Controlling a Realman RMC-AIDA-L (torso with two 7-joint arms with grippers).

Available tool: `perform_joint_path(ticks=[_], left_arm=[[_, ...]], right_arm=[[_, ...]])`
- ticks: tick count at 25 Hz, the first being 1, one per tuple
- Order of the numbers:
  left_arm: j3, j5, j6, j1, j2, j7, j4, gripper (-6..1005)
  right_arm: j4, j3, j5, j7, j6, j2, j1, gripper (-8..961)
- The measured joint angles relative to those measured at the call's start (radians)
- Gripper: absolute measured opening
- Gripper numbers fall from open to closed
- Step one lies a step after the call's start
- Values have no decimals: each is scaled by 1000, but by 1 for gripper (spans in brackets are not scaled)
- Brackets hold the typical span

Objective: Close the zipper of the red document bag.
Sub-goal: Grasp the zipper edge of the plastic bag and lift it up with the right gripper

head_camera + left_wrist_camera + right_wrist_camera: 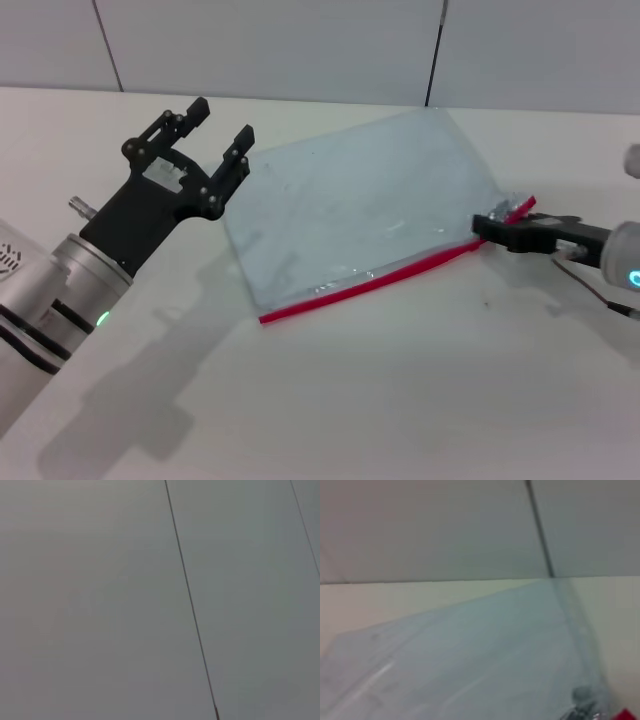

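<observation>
The red document bag (350, 210) lies flat on the white table, a translucent pale blue pouch. Its zipper (390, 275) is a red strip along the near long edge. At the strip's right end my right gripper (487, 228) is part open at the bag's corner. In the right wrist view the bag (470, 655) fills the lower part, with a small metallic piece (580, 696) and a bit of the red zipper (625, 714) at the corner. My left gripper (222, 120) hovers open just left of the bag's far left corner, holding nothing.
The white table (400, 400) extends in front of the bag. Behind it stands a grey panelled wall (300, 40) with dark seams. Only that wall (100, 605) and a seam (190, 600) appear in the left wrist view.
</observation>
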Motion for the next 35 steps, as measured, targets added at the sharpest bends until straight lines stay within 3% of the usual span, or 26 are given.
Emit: perform_joint_path(ticks=[13,24,29,35], left_arm=[[0,0,0,-7,-1,0,-3,520],[0,0,-3,-7,-1,0,-3,512],[0,0,-3,-7,-1,0,-2,509],[10,9,-20,-11,0,1,-3,505]], right_arm=[[29,2,12,-1,56,6,40,567],[58,17,17,-86,47,7,49,144],[60,18,17,-104,17,7,51,98],[59,44,95,-209,-153,7,22,48]])
